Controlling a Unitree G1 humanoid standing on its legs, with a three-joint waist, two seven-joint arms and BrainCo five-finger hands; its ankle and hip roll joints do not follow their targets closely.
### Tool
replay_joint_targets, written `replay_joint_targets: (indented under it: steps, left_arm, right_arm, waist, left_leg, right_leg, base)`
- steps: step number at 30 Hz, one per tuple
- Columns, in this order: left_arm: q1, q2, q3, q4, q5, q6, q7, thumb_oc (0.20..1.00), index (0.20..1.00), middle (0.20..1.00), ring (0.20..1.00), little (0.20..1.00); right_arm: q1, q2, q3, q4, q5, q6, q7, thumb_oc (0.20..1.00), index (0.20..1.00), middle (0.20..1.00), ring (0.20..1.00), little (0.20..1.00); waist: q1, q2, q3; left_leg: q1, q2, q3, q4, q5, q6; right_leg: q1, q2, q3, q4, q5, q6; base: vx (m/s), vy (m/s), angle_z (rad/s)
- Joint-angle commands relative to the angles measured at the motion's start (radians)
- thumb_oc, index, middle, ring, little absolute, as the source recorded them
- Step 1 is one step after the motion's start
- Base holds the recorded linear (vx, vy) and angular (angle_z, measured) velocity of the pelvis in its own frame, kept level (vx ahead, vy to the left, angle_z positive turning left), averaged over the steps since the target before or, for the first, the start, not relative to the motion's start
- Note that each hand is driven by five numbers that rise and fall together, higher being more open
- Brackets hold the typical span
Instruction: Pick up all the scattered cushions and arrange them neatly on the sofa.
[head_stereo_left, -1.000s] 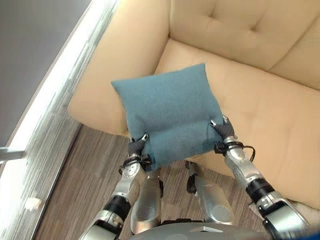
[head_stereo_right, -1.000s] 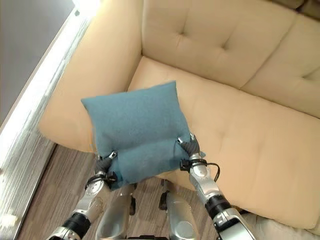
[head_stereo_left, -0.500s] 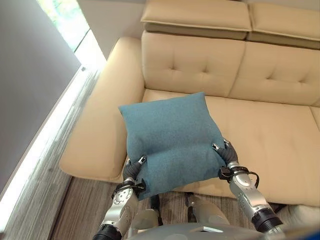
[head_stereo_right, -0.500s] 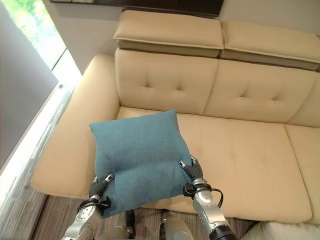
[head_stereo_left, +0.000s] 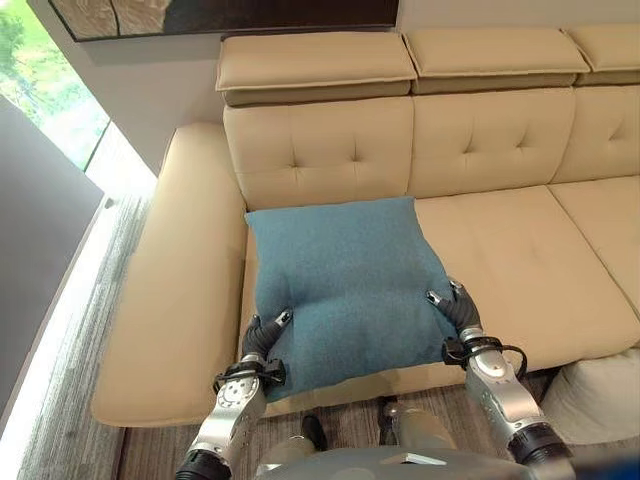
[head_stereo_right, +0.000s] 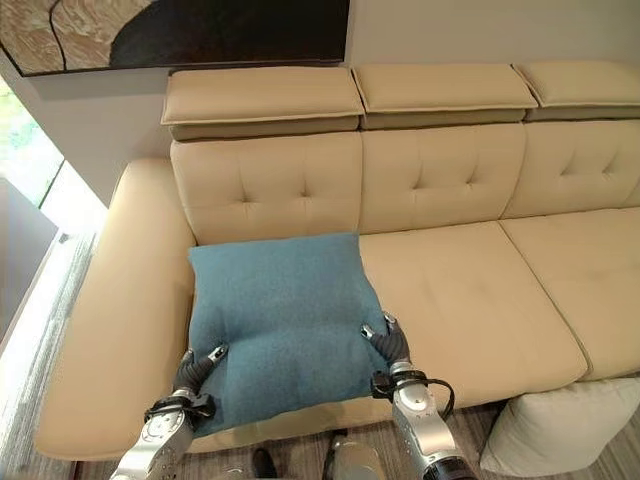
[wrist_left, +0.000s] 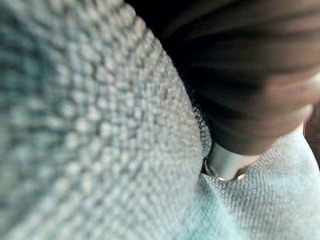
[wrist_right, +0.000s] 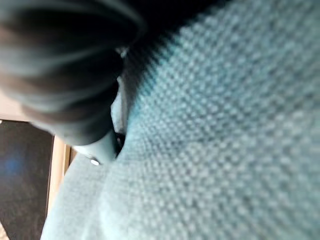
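You are carrying the blue cushion (head_stereo_left: 343, 282) with the left hand (head_stereo_left: 258, 343) and right hand (head_stereo_left: 456, 312) pinching its near corners, holding it over the sofa (head_stereo_left: 500, 250) seat beyond them, so lowering it against the backrest is coming next.

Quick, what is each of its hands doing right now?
Left hand: fingers pinching the blue cushion.
Right hand: fingers pinching the same cushion's other near corner.

Right hand (wrist_right: 65, 100) pressed against teal cushion (wrist_right: 225, 150); fingers pinching its near corner.
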Motion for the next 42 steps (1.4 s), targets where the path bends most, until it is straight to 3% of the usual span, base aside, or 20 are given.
replay_joint_targets:
  steps: [1,2,5,6,9,15,27,35,38,42]
  left_arm:
    - [-0.106,-0.026,-0.014,-0.123,0.027,-0.081,-0.026,0.2,0.2,0.2,0.2,0.2]
    - [-0.117,-0.034,-0.032,-0.122,0.029,-0.08,-0.029,0.2,0.2,0.2,0.2,0.2]
    - [-0.118,-0.045,-0.045,-0.13,0.013,-0.08,-0.035,0.2,0.2,0.2,0.2,0.2]
    - [-0.119,-0.05,-0.046,-0.128,0.001,-0.082,-0.028,0.2,0.2,0.2,0.2,0.2]
    - [-0.114,-0.047,-0.045,-0.133,0.003,-0.074,-0.029,0.2,0.2,0.2,0.2,0.2]
    - [-0.093,-0.047,-0.038,-0.145,0.008,-0.063,-0.029,0.2,0.2,0.2,0.2,0.2]
    - [-0.133,-0.003,-0.021,-0.218,0.093,-0.083,0.024,0.2,0.2,0.2,0.2,0.2]
    - [-0.407,0.029,-0.073,-0.215,0.22,-0.136,0.144,0.2,0.2,0.2,0.2,0.2]
    - [-0.65,0.048,-0.11,-0.131,0.261,-0.157,0.23,0.2,0.2,0.2,0.2,0.2]
    - [-0.926,0.102,-0.127,0.001,0.253,-0.178,0.292,0.2,0.2,0.2,0.2,0.2]
  right_arm:
    - [-0.063,-0.019,-0.023,-0.139,-0.044,-0.079,-0.003,0.2,0.2,0.2,0.2,0.2]
    - [-0.043,-0.036,-0.031,-0.156,-0.043,-0.081,-0.003,0.2,0.2,0.2,0.2,0.2]
    - [-0.039,-0.066,-0.032,-0.16,-0.042,-0.079,-0.003,0.2,0.2,0.2,0.2,0.2]
    - [-0.041,-0.074,-0.03,-0.157,-0.033,-0.075,-0.003,0.2,0.2,0.2,0.2,0.2]
    - [-0.046,-0.076,-0.024,-0.154,-0.024,-0.07,-0.002,0.2,0.2,0.2,0.2,0.2]
    - [-0.036,-0.073,-0.025,-0.16,-0.037,-0.069,-0.011,0.2,0.2,0.2,0.2,0.2]
    - [-0.078,-0.058,-0.033,-0.235,-0.12,-0.078,-0.066,0.2,0.2,0.2,0.2,0.2]
    - [-0.366,-0.109,0.026,-0.236,-0.312,-0.082,-0.239,0.2,0.2,0.2,0.2,0.2]
    - [-0.578,-0.127,0.085,-0.151,-0.338,-0.069,-0.315,0.2,0.2,0.2,0.2,0.2]
    - [-0.833,-0.176,0.126,-0.013,-0.301,-0.059,-0.357,0.2,0.2,0.2,0.2,0.2]
  waist:
    - [0.013,0.007,0.0]
    - [0.005,0.0,-0.014]
    - [-0.002,-0.012,-0.003]
    - [0.005,-0.014,0.01]
    - [0.015,-0.019,0.013]
    - [0.035,0.0,-0.001]
    - [0.029,0.021,-0.026]
    - [0.04,0.025,0.054]
    - [0.053,0.013,0.102]
    - [0.058,0.004,0.103]
  left_leg:
    - [-0.014,-0.012,-0.145,0.029,-0.077,-0.001]
    - [-0.032,0.009,-0.152,0.097,-0.091,-0.031]
    - [-0.09,0.043,-0.161,0.26,-0.11,-0.067]
    - [-0.144,0.062,-0.181,0.345,-0.068,-0.09]
    - [-0.2,0.05,-0.229,0.308,-0.069,-0.078]
    - [-0.189,0.048,-0.278,0.141,0.004,-0.07]
    - [-0.073,0.015,-0.214,0.016,-0.011,-0.034]
    - [-0.177,0.017,-0.21,0.016,0.006,-0.03]
    - [-0.282,0.021,-0.219,0.026,0.041,-0.04]
    - [-0.381,0.026,-0.231,0.019,0.077,-0.058]
  right_leg:
    - [0.017,-0.024,0.007,0.075,-0.125,0.065]
    - [0.061,-0.008,-0.002,0.043,-0.141,0.042]
    - [0.115,0.001,-0.011,0.016,-0.164,0.015]
    - [0.133,0.004,-0.013,0.012,-0.176,-0.004]
    - [0.146,0.006,-0.004,-0.003,-0.182,-0.005]
    - [0.176,0.041,0.032,-0.02,-0.2,0.0]
    - [0.189,0.012,0.082,-0.022,-0.195,0.029]
    - [0.06,-0.009,0.072,0.004,-0.172,0.037]
    - [-0.047,-0.015,0.065,0.022,-0.141,0.038]
    - [-0.141,-0.013,0.053,0.02,-0.119,0.045]
  base:
    - [0.14,-0.354,0.31]
    - [0.12,-0.247,0.29]
    - [0.08,-0.222,0.57]
    - [0.03,-0.11,0.21]
    - [0.06,-0.044,-0.1]
    - [0.12,0.03,-0.2]
    - [0.09,0.096,-0.19]
    - [-0.14,0.008,-0.03]
    - [-0.2,-0.065,0.1]
    - [-0.05,-0.06,0.11]
